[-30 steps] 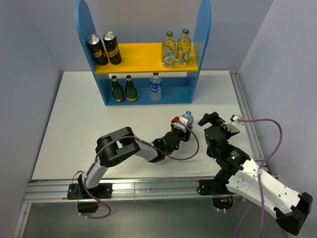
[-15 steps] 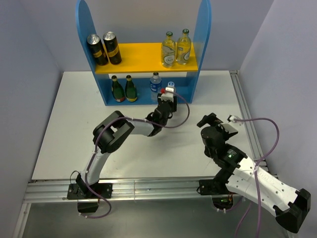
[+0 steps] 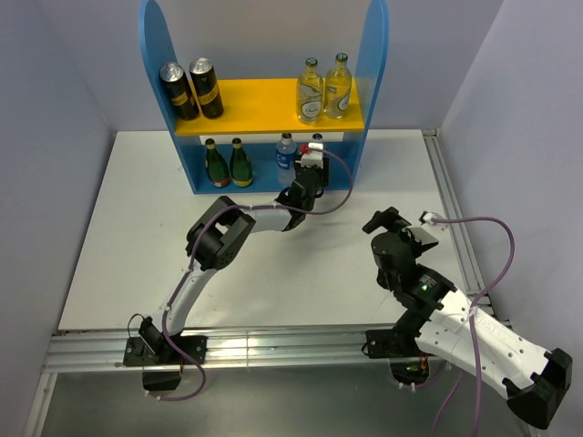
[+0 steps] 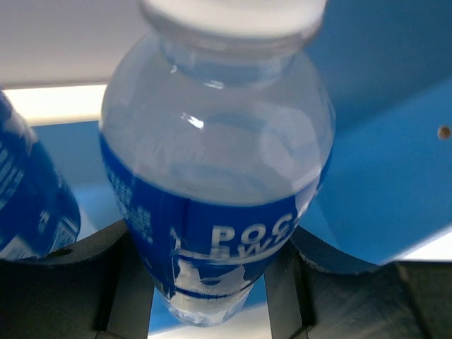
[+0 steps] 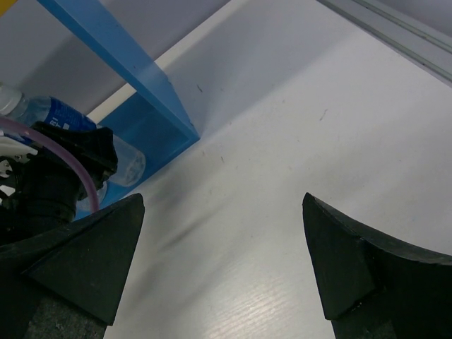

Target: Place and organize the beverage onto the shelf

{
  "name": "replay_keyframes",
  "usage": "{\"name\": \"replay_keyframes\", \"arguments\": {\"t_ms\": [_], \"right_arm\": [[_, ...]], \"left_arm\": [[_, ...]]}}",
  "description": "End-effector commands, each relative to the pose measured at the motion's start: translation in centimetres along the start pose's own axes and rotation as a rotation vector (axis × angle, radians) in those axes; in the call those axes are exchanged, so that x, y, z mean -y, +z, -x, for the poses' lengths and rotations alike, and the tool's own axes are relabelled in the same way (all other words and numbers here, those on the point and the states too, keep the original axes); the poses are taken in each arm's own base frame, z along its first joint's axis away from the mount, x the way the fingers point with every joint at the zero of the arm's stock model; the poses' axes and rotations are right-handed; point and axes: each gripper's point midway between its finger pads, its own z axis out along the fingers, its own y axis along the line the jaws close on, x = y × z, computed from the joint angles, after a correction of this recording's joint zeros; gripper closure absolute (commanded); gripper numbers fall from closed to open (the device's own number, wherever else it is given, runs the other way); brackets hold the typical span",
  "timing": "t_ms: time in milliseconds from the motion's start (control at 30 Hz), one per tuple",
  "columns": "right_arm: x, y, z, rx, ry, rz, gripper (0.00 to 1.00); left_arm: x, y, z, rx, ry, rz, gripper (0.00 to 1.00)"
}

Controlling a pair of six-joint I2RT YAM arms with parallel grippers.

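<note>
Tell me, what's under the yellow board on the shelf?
Two dark green bottles, a blue-labelled bottle, and a second bottle held in the left gripper. From above, the gripper covers most of it; whether it is set down yet cannot be seen.

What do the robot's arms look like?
Both arms are white tubes with chunky black joints. The left arm and right arm each trail a thin purple cable. The right one shows a tiny green light. The fingers are black and curved.

L hand (image 3: pixel 312 167) moved plastic bottle (image 4: pixel 219 176) fwd into shelf (image 3: pixel 372 82), lower level.
</note>
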Motion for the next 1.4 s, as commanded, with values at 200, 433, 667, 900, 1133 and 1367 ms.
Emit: {"name": "replay_keyframes", "arguments": {"t_ms": [200, 433, 667, 900, 1133, 1367], "right_arm": [[-0.6, 0.1, 1.2, 0.032, 0.048, 0.004, 0.0], [-0.7, 0.1, 1.2, 0.03, 0.049, 0.008, 0.0], [-0.6, 0.1, 1.2, 0.031, 0.047, 0.003, 0.0], [-0.6, 0.1, 1.1, 0.03, 0.046, 0.002, 0.0], [-0.6, 0.1, 1.2, 0.029, 0.042, -0.004, 0.0], [-0.8, -0.2, 1.5, 0.022, 0.064, 0.023, 0.0]], "left_arm": [[1.4, 1.8, 7.8, 0.175, -0.111, -0.006, 0.51], [1.5, 1.0, 7.8, 0.145, -0.1, -0.017, 0.01], [1.4, -1.9, 8.0, 0.106, -0.082, -0.021, 0.01], [1.6, -7.5, 7.0, 0.044, -0.086, -0.031, 0.01], [1.0, -14.8, 6.5, -0.114, -0.06, 0.007, 0.05], [-3.7, -25.7, 10.3, -0.259, 0.033, 0.164, 0.08]]}}
